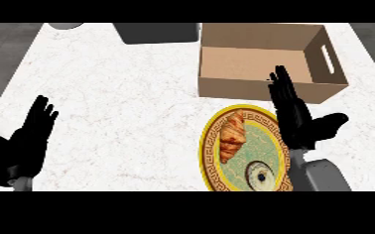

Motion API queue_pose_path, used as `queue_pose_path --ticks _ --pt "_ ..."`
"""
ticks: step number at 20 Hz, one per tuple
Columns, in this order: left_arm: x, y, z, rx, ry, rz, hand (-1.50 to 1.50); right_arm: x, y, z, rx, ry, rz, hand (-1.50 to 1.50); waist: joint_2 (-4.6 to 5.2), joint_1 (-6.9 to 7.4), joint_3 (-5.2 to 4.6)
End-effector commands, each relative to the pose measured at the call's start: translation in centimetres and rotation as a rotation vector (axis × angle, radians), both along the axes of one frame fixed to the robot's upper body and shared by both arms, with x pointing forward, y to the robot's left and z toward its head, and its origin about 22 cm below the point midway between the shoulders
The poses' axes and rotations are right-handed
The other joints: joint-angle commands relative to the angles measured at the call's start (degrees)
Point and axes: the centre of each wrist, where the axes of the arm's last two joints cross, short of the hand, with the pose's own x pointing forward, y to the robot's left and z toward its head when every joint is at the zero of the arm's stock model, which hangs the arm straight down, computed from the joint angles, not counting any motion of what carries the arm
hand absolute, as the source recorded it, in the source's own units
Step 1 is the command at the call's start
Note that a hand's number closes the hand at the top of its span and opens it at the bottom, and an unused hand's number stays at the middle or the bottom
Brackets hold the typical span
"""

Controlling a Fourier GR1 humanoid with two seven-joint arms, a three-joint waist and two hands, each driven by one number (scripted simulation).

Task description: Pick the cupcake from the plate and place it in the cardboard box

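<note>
A gold-rimmed green plate (211,144) lies at the counter's front right. On it sit a croissant (232,136) and, nearer me, a small round cupcake (258,175) seen from above. Behind the plate stands the open cardboard box (219,85), with nothing visible inside. My right hand (299,121) hovers over the plate's right rim, fingers straight and pointing toward the box, thumb spread to the right; it holds nothing. My left hand (29,136) rests open at the left edge, fingers up.
A dark grey container (156,32) stands at the back centre, left of the box. A grey round object (66,26) shows at the back left corner. The white marble counter (117,99) stretches between my hands.
</note>
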Motion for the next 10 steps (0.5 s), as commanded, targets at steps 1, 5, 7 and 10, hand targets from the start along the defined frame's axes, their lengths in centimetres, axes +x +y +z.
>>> queue_pose_path --ticks 1,5,7,10 --pt "1.0 -0.9 1.6 0.065 -0.040 -0.100 0.00 -1.6 1.6 -0.4 0.001 0.076 -0.147 -1.50 -0.55 0.04 -2.01" --pt "2.6 -3.8 3.9 0.187 -0.190 -0.340 0.00 -5.0 -0.9 -6.0 -0.188 0.257 -0.474 -1.50 -0.55 -6.15 -2.31" --pt "1.7 -3.0 2.2 0.137 -0.103 -0.282 0.00 -1.0 -0.5 3.6 0.004 -0.316 -0.598 -1.50 -7.52 -12.79 -1.35" --pt "2.5 -4.7 4.1 0.195 -0.199 -0.419 0.00 -10.3 -7.4 -10.4 -0.690 0.329 -0.563 -1.50 0.77 -7.98 -3.51"
